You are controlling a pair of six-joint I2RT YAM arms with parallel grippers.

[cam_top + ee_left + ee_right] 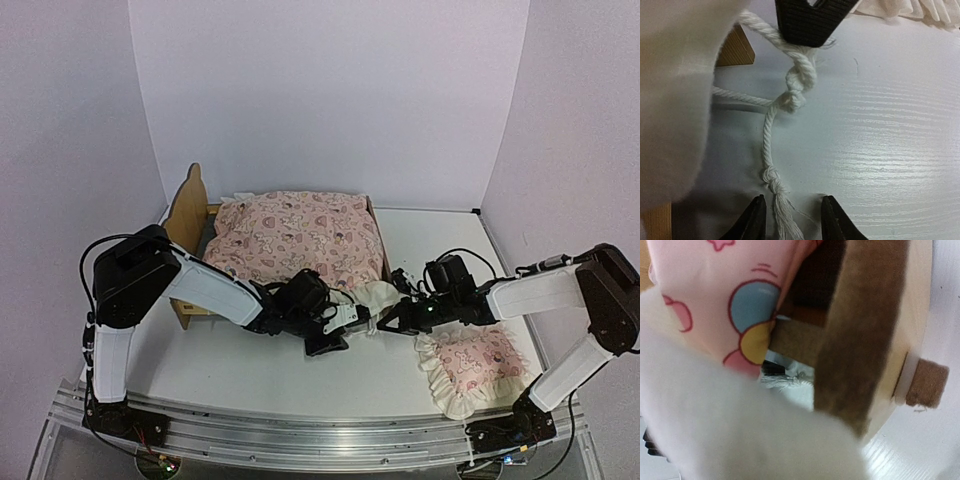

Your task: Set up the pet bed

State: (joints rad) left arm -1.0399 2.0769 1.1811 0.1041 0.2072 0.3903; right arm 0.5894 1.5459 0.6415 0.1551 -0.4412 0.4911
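**Plywood bed [187,215] left of centre on desk [250,375], both arms at its near-right corner**

Headboard is at the left. Pink mattress [300,240] lies on the frame, and its cream ruffle [378,296] hangs over the near-right corner. Pillow [470,368] is on the desk at the near right, apart from the bed.

Left end effector [792,220]: fingers apart, low over the desk. The frayed end of a white knotted rope [769,140] lies between them, not clamped. The rope runs away across the desk through a bigger knot, then goes under the ruffle beside the bed's wood.

Right end effector [397,318]: jaws together, facing the left one at that corner. In the left wrist view its black ribbed tip sits on the rope past the big knot. Can't tell if it pinches the rope. The right wrist view is too close to help: blurred ruffle, mattress print, frame wood.
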